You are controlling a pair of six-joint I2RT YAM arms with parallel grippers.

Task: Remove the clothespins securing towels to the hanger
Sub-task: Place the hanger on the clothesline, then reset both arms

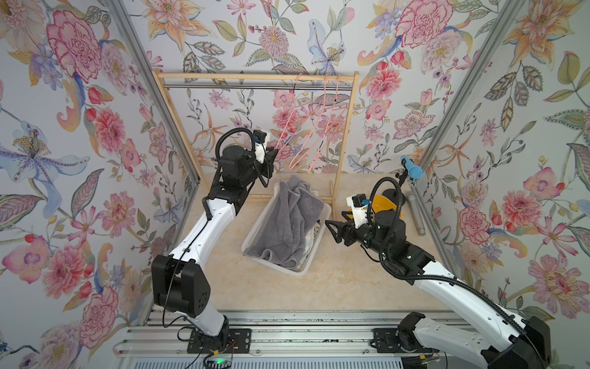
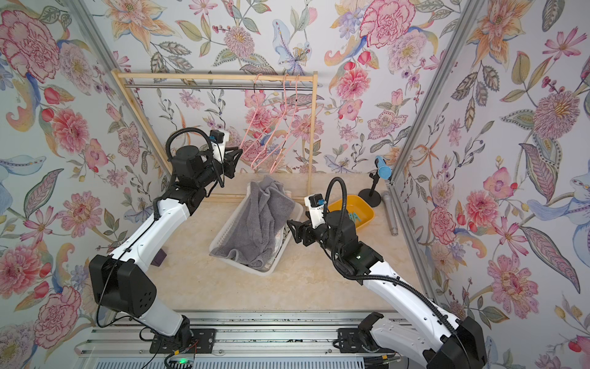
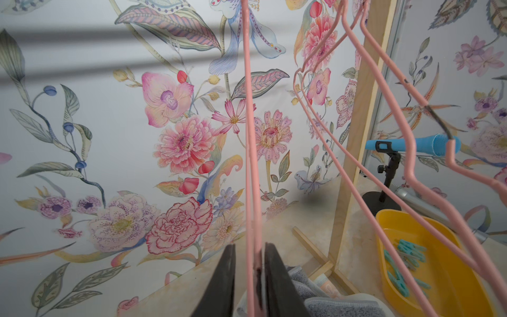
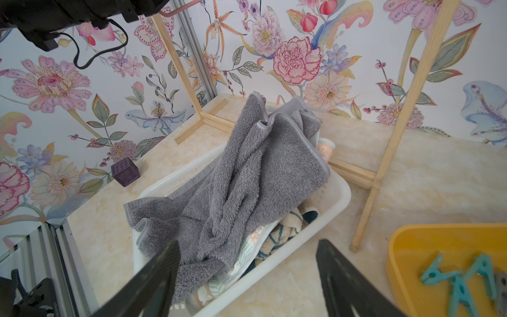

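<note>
several teal clothespins [image 4: 459,293] in yellow tray [image 4: 406,255], towels [image 4: 247,178] in basket [image 4: 341,193]

Left tool [image 1: 274,156] raised, narrowly parted; right tool [image 1: 330,231] raised too, agape.

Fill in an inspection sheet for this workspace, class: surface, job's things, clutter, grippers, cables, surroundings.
Surface: beige marbled tabletop.
Job's things: grey towel atop other towels in white basket; clothespins in yellow tub; pink hangers bare.
Clutter: purple cube; blue microphone on a stand; silver microphone lying flat.
Grippers: left gripper part open astride a hanger wire; right gripper open, empty.
Cables: black hoses looped over both wrists.
Surroundings: floral wallpaper; wooden rack.
</note>
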